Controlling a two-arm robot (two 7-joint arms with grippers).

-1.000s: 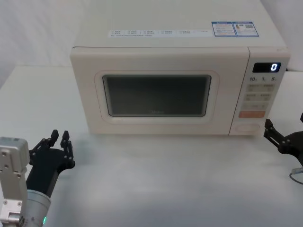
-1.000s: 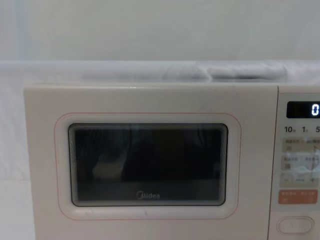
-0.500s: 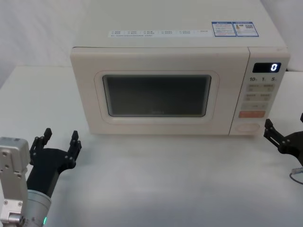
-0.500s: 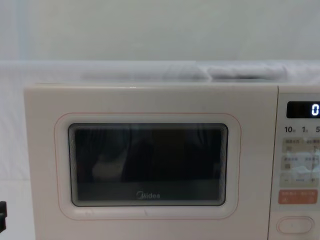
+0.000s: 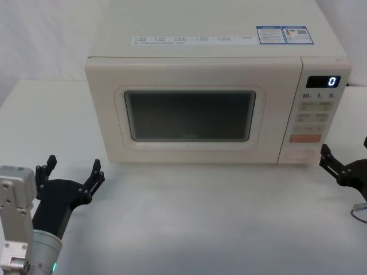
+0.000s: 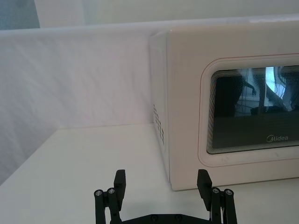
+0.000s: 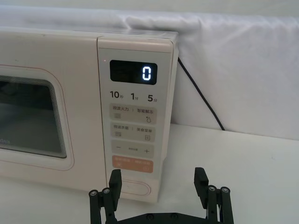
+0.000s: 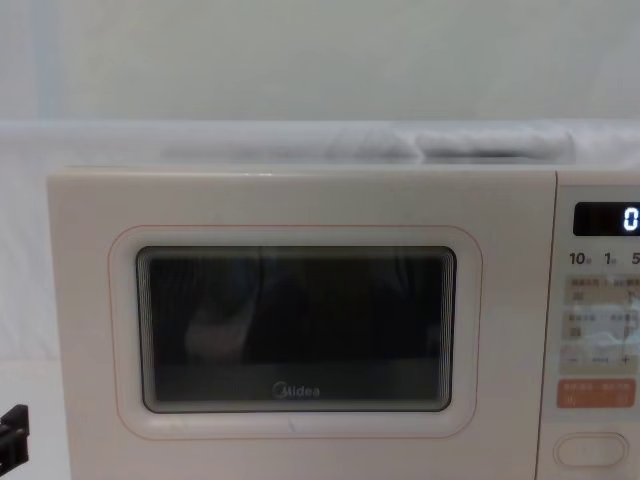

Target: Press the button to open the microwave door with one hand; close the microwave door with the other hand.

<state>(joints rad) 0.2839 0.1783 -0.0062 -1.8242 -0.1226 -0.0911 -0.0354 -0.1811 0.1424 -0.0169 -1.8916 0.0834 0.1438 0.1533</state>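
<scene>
With the cream microwave door (image 5: 189,114) shut and both black jointed grippers spread-jawed, left (image 5: 70,175) low by the oven's left corner, right (image 7: 158,186) just before the wide pill-shaped cream button (image 7: 135,188), a high approach risks striking the orange rectangular key (image 7: 132,165).

White table (image 5: 189,217), matte surface, evenly lit with soft shadows and no glare. White cloth backdrop (image 6: 79,79) hangs behind the table, lightly creased, meeting the tabletop at the rear edge. Black cable (image 7: 201,95) runs down across the cloth to the table; a bluish patch shows above the cloth's upper edge.
</scene>
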